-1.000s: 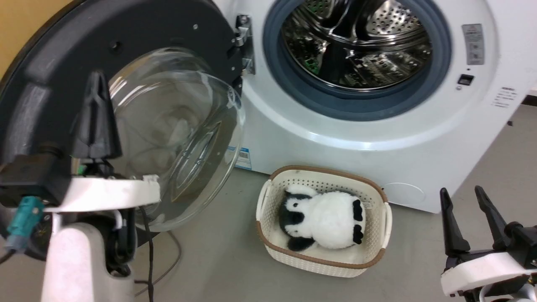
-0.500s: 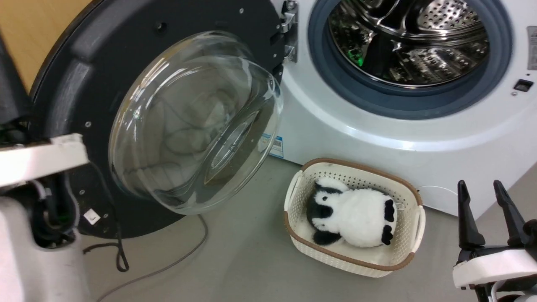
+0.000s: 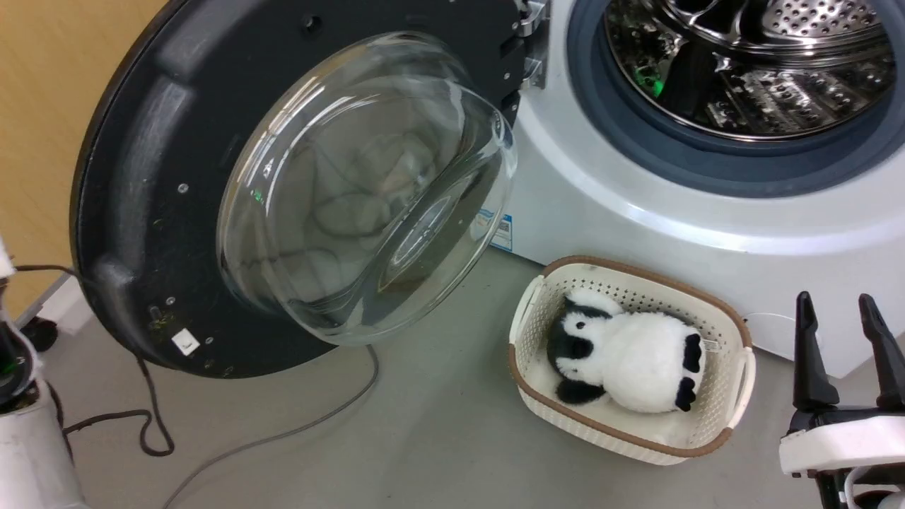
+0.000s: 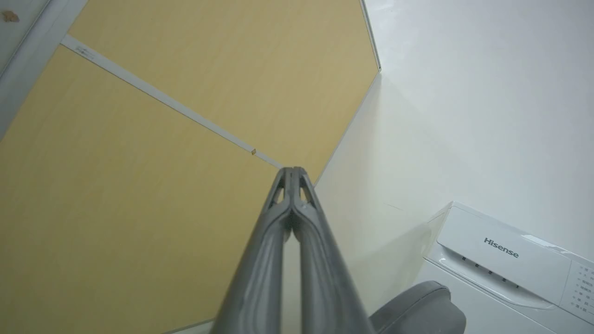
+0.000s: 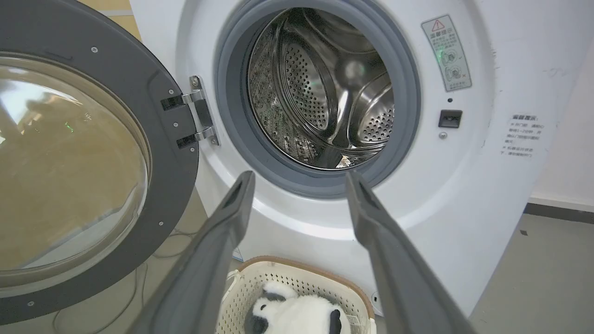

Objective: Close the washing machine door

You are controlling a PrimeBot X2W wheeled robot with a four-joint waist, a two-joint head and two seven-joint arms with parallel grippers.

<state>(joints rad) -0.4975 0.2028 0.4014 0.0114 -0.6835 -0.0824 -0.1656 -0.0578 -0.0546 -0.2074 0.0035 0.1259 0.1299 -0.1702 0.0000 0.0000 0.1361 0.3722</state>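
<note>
The washing machine door (image 3: 141,177) stands wide open at the left, its black inner face and bulging glass window (image 3: 368,191) turned toward me, hinged (image 3: 530,42) to the white washing machine (image 3: 636,205). The steel drum (image 3: 749,63) lies open. My right gripper (image 3: 836,300) is open and empty at the lower right, well apart from the door; its wrist view shows its open fingers, the right gripper (image 5: 299,174), aimed at the drum, with the door (image 5: 171,139) to their left. My left gripper (image 4: 292,169) is shut on nothing, pointing up at the walls above the door's edge (image 4: 417,306).
A cream basket (image 3: 735,332) holding a black-and-white plush toy (image 3: 636,360) sits on the grey floor in front of the machine. Cables (image 3: 283,435) trail across the floor under the door. A yellow wall (image 3: 42,106) stands behind the door. My left arm's pale casing (image 3: 28,452) fills the lower left corner.
The head camera has swung left, so door, machine and basket sit further right in the picture. My left arm has drawn away from in front of the window to the left edge.
</note>
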